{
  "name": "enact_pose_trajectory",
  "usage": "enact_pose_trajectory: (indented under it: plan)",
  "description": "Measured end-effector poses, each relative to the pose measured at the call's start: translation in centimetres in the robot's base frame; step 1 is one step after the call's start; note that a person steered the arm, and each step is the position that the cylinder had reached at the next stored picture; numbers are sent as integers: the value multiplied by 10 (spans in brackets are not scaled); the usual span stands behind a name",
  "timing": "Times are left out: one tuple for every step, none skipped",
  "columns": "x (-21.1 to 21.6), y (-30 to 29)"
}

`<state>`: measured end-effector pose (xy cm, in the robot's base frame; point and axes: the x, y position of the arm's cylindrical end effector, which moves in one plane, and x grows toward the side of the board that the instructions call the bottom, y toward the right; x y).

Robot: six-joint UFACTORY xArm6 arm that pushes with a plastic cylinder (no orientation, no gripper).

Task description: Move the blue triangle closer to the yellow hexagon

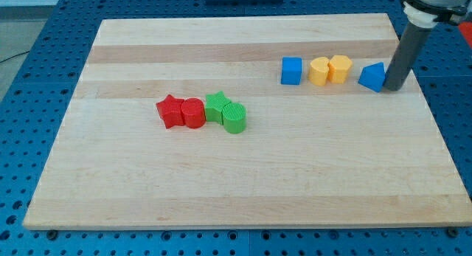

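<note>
The blue triangle, a small blue plastic block with a sloped top, stands near the view's top right of the pale wooden board, and my tip, the lower end of the dark straight rod, is pressed against its right side or very nearly so; I cannot tell if there is a thin gap. There are no fingers on this rod, so nothing is held; it can only push. Just to the view's left of the triangle, a little apart, stands the yellow hexagon, and it touches a second yellow block of rounded shape, with a blue cube further left. I judge the step in hand is a short push toward the view's left. To do it well, the tip should stay behind the middle of the triangle's right face, because a push off the centre would turn the block or let it slip aside. The stroke should be short and slow, ending before the hexagon is knocked into its yellow neighbour. The red star, red cylinder, green star and green cylinder lie well apart, toward the view's left.
</note>
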<state>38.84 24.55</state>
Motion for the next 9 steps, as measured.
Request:
enact_pose_trajectory:
  plan:
    - [4, 2]
    - [33, 11]
    - [45, 1]
    - [33, 1]
    - [17, -2]
    - [15, -18]
    - [15, -31]
    - [8, -32]
    - [-1, -32]
